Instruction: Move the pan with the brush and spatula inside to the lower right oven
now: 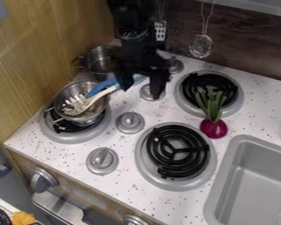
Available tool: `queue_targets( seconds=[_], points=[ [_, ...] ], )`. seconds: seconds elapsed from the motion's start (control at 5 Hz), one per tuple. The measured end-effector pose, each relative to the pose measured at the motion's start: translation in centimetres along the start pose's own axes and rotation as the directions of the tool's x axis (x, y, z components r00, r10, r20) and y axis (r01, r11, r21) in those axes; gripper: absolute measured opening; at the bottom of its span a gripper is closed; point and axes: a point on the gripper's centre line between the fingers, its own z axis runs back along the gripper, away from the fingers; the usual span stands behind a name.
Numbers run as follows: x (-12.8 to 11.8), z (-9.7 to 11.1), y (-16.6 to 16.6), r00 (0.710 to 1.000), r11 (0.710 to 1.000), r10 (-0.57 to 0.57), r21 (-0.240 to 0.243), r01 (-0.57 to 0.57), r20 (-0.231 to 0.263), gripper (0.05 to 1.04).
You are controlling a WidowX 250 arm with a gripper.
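Pan (69,91), round, shiny, silvery metal.

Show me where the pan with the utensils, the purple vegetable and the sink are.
Pan (69,91): camera view, on its inner wall.
Purple vegetable (214,128): camera view, on its round bulb.
Sink (222,176): camera view, on its left rim.

Around the front right burner (160,154)
Behind-left of it, a pan (99,107) is sitting on a second burner (72,137), holding a brush (75,103) and spatula (102,86); a pot (94,59) is standing farther back, an onion (213,128) lying behind-right, a sink (257,182) sitting right.
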Motion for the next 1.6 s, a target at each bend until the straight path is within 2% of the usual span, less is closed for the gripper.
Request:
queue_targets(
  seconds=[0.2, 0.6, 0.8, 1.0, 1.2, 1.4, 1.6],
  points=[
    [-0.6, -0.3, 1.5, 1.0, 0.999, -0.025, 0.034, 0.025, -0.012, 1.0],
    [-1.8, -1.5, 3.7, 0.998, 0.99, 0.052, 0.131, -0.046, -0.043, 1.0],
    [-2.1, -2.0, 4.7, 0.997, 0.986, 0.068, 0.158, -0.06, -0.046, 1.0],
    [-2.9, -2.9, 5.4, 0.992, 0.984, 0.097, 0.157, -0.083, -0.086, 1.0],
    [-2.6, -3.4, 5.6, 0.993, 0.984, 0.096, 0.155, -0.084, -0.068, 1.0],
    [-3.2, -4.6, 6.0, 0.988, 0.983, 0.124, 0.15, -0.108, -0.097, 1.0],
    [-3.2, -4.9, 6.2, 0.985, 0.979, 0.134, 0.169, -0.115, -0.104, 1.0]
  ],
)
